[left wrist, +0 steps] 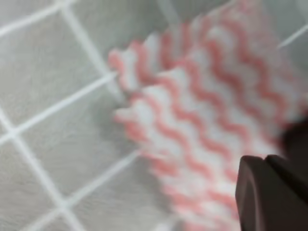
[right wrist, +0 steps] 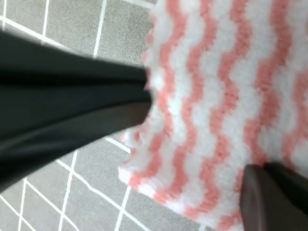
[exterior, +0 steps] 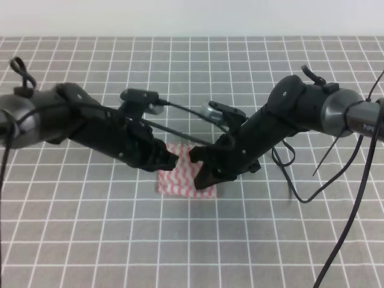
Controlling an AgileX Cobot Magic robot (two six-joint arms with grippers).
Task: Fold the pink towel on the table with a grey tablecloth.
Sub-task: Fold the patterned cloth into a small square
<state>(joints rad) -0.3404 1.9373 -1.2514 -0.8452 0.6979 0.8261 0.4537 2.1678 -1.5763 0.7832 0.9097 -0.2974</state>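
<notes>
The towel (exterior: 183, 180) is seen at mid-table (exterior: 72, 234), apparently already folded smaller, with doubled edges showing. The left claw (exterior: 170, 161) and right claw (exterior: 201, 174) are lowered onto it; whether either is clamped cannot be told. Further folding may remain.

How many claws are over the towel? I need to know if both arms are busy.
2. The left claw is at the pink towel's left upper edge; the right claw is over its right upper part. Their tips are hard to see.
</notes>
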